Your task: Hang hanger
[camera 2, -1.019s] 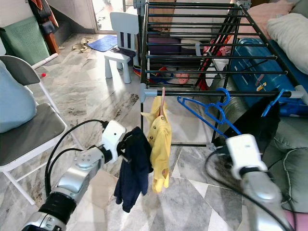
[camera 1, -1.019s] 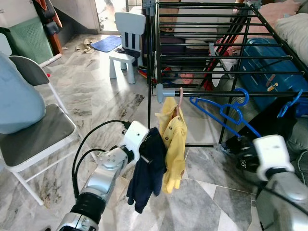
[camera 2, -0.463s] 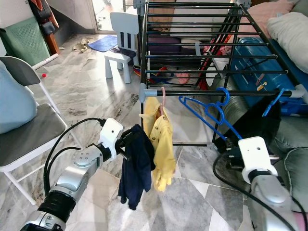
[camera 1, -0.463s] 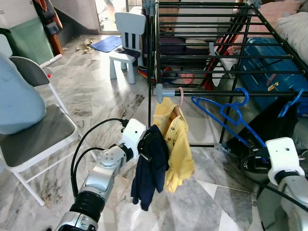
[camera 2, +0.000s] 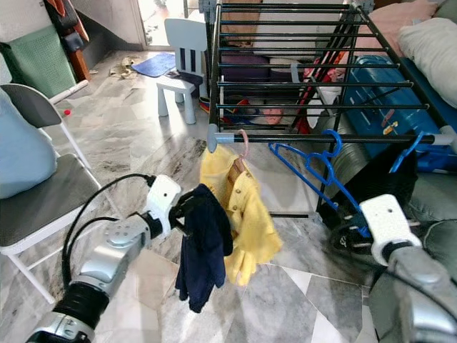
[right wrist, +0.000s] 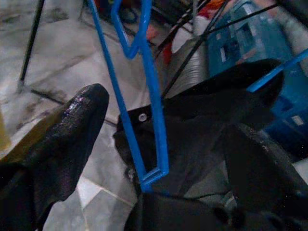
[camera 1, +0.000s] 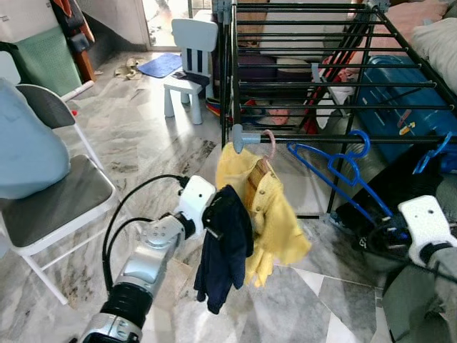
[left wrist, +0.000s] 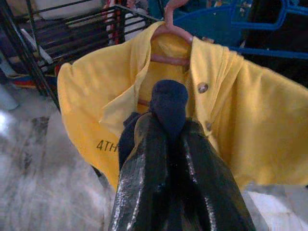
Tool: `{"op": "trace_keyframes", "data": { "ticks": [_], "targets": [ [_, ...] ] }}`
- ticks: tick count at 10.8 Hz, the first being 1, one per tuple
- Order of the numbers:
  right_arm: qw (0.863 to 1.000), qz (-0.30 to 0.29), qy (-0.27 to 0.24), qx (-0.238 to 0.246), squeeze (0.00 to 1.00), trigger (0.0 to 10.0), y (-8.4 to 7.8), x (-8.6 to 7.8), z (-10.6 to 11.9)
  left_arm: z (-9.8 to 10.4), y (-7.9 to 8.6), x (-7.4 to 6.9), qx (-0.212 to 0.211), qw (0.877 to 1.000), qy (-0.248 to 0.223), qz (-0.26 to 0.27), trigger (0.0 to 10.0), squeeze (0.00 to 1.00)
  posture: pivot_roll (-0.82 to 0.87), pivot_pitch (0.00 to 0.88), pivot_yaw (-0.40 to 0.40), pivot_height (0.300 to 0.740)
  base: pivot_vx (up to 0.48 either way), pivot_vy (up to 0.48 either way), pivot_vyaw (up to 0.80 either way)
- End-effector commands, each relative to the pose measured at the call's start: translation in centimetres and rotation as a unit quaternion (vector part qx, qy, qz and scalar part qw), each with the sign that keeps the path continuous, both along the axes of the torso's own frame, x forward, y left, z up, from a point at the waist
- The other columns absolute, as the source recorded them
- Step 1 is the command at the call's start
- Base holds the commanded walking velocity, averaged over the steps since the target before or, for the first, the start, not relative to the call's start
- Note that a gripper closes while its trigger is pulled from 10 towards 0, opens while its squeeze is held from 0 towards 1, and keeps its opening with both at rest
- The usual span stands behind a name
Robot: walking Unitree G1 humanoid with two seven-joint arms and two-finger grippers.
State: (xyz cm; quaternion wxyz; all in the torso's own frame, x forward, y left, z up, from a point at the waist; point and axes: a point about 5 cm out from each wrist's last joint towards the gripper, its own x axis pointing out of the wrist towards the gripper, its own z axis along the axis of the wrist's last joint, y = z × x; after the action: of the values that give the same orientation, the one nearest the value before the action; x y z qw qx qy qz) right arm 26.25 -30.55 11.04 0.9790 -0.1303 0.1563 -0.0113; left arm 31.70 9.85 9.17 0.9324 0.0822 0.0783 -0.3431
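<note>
My left gripper (camera 1: 211,214) is shut on the top of a dark navy garment (camera 1: 224,259) that hangs down from it, right in front of a yellow shirt (camera 1: 270,214). The yellow shirt hangs on a pink hanger (camera 1: 268,143) from the front bar of the black drying rack (camera 1: 335,138) and is flared out to the right. In the left wrist view the fingers (left wrist: 144,163) pinch the navy cloth (left wrist: 169,102). A bare blue hanger (camera 1: 334,167) hangs on the same bar. My right gripper (right wrist: 163,159) is open, with the blue hanger's (right wrist: 150,101) lower corner between its fingers.
A folding chair (camera 1: 53,204) with a pale blue cushion stands at the left. A small white child's chair (camera 1: 188,57) is beyond it. A blue suitcase (camera 1: 400,89) lies under the rack. A black garment (camera 1: 403,179) and a second blue hanger (camera 1: 433,153) hang at the right.
The yellow shirt has swung and flared out to the right. My left gripper keeps hold of the navy garment close to it. My right arm has drawn back to the right.
</note>
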Motion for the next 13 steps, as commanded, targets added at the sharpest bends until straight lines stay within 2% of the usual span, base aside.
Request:
{"op": "trace_keyframes", "data": {
  "ticks": [1, 4, 6, 8, 9, 10, 11, 13],
  "targets": [
    [1.0, 0.007, -0.001, -0.003, 1.0, 10.0, -0.4, 0.4, 0.3, 1.1, 0.1, 0.2, -0.002, 1.0, -0.021, -0.005, 10.0, 0.0, 0.05, 0.0, 0.028, 0.74, 0.0, 0.0, 0.0],
    [0.999, 0.047, 0.002, 0.013, 1.0, 10.0, -0.2, 2.4, -0.4, 1.4, 0.9, 0.1, 0.008, 1.0, -0.022, -0.013, 10.0, 0.0, 0.08, 0.0, 0.045, 0.74, 0.0, 0.0, 0.0],
    [0.998, 0.056, 0.007, 0.011, 1.0, 10.0, -0.2, 4.0, -0.5, 1.4, 2.2, -0.2, 0.025, 0.999, -0.02, -0.007, 10.0, 0.0, 0.11, 0.0, 0.047, 0.74, 0.0, 0.0, 0.0],
    [0.998, 0.061, 0.014, 0.006, 0.96, 10.0, -0.1, 4.6, -0.9, 1.5, 2.5, -0.4, 0.028, 0.999, -0.019, -0.007, 10.0, 0.0, 0.12, 0.0, 0.048, 0.74, 0.0, 0.0, 0.0],
    [0.997, 0.068, 0.025, 0.008, 0.82, 3.1, 0.2, 5.0, -1.3, 1.5, 2.6, -0.5, 0.03, 0.999, -0.018, -0.007, 10.0, 0.0, 0.12, 0.0, 0.048, 0.74, 0.0, 0.0, 0.0],
    [0.997, 0.073, 0.033, 0.01, 0.47, 0.0, 0.4, 5.1, -1.6, 1.5, 2.6, -0.6, 0.031, 0.999, -0.017, -0.007, 10.0, 0.0, 0.13, 0.0, 0.047, 0.74, 0.0, 0.0, 0.0],
    [0.996, 0.08, 0.039, 0.009, 0.0, 0.0, 0.8, 5.1, -2.1, 1.4, 2.6, -0.6, 0.032, 0.999, -0.016, -0.008, 10.0, 0.0, 0.13, 0.0, 0.047, 0.74, 0.0, 0.0, 0.0],
    [0.995, 0.084, 0.04, 0.02, 0.0, 0.0, 1.1, 5.2, -2.5, 1.4, 2.6, -0.6, 0.034, 0.999, -0.014, -0.008, 10.0, 0.0, 0.13, 0.0, 0.045, 0.74, 0.0, 0.0, 0.0]
  ]
}}
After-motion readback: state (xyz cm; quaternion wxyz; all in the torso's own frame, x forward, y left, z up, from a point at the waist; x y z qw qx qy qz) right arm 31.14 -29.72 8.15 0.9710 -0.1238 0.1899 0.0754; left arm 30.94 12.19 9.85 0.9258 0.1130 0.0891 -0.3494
